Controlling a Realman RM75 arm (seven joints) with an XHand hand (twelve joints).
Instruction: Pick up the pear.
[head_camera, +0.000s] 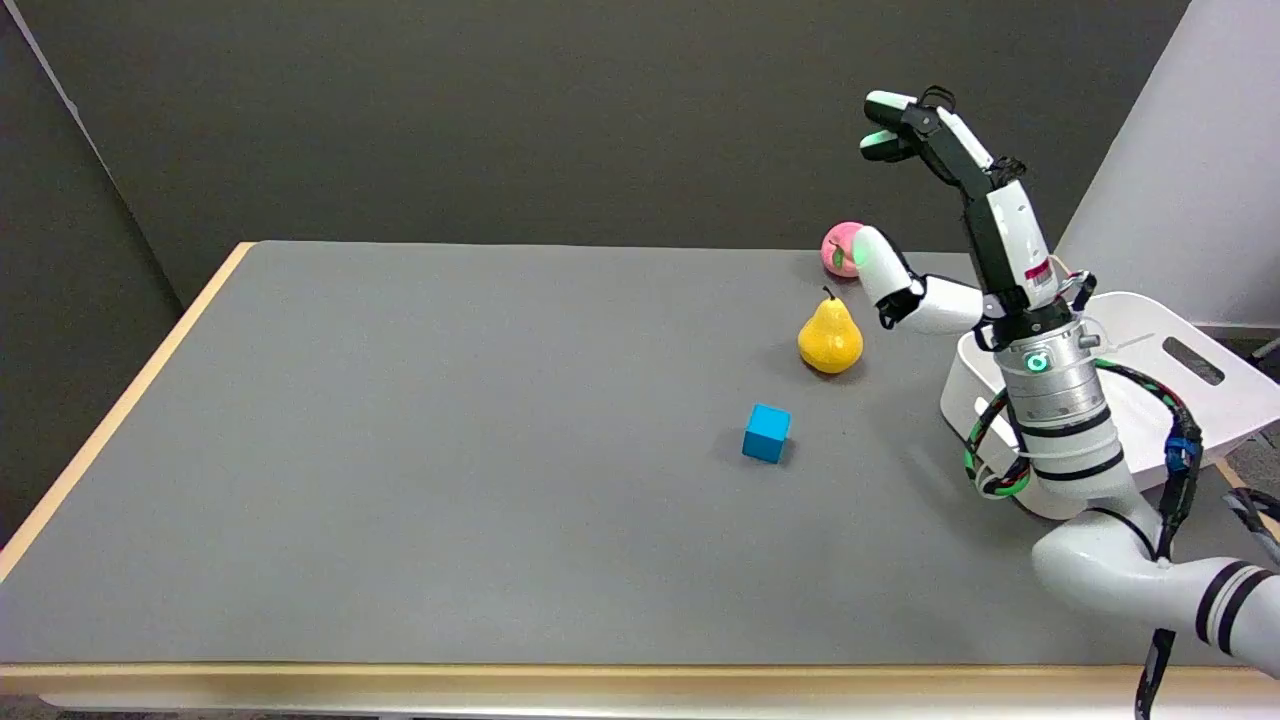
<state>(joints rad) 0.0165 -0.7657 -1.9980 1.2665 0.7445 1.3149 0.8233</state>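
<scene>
A yellow pear (830, 337) with a dark stem stands upright on the grey table (450, 450), right of the middle. My right hand (965, 225) hangs in the air to the pear's right and above it, fingers spread and pointing up and left, thumb reaching toward the pear's upper right. Nothing is in the hand, and it does not touch the pear.
A pink peach (840, 249) lies behind the pear near the table's far edge, partly behind my thumb. A blue cube (767, 433) sits in front of the pear. A white basket (1180, 370) stands at the right, behind my forearm.
</scene>
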